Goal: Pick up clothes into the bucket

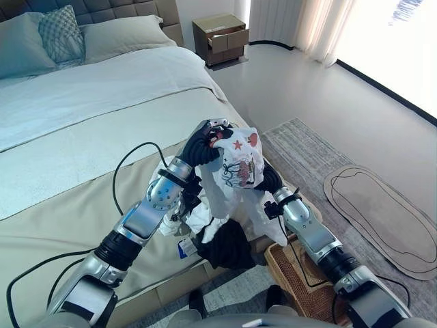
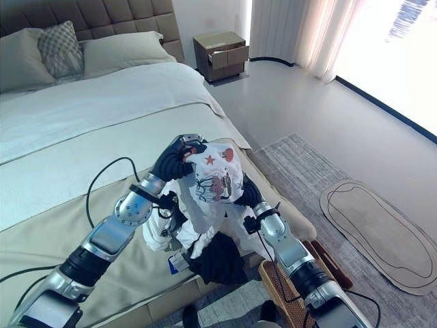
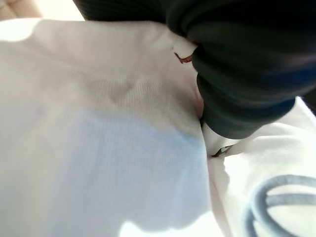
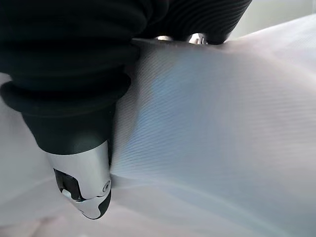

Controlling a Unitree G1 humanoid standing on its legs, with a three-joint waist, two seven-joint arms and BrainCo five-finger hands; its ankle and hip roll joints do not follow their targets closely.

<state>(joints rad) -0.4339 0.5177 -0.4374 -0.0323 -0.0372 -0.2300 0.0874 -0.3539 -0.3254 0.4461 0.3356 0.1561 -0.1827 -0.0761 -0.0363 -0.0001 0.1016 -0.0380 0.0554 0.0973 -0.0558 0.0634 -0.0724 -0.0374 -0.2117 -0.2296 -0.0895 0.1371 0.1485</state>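
Note:
A bundle of clothes lies on the bed's foot corner. Held above it is a white garment (image 1: 235,164) with a red star and prints, and a black cloth (image 1: 229,249) lies on the bed's edge below. My left hand (image 1: 205,145) is curled over the garment's top from the left. From the right, my right hand (image 1: 270,179) sits mostly behind the cloth. In the right wrist view its thumb (image 4: 84,182) presses into the white fabric (image 4: 207,128). The left wrist view shows white cloth (image 3: 98,138) close against the hand's cover. A wicker basket (image 1: 290,283) stands on the floor beneath my right arm.
The bed (image 1: 75,150) with its beige cover fills the left side, pillows (image 1: 61,34) at the head. A wooden nightstand (image 1: 220,39) stands at the back. On the floor to the right lie a grey rug (image 1: 307,150) and an oval mat (image 1: 382,219).

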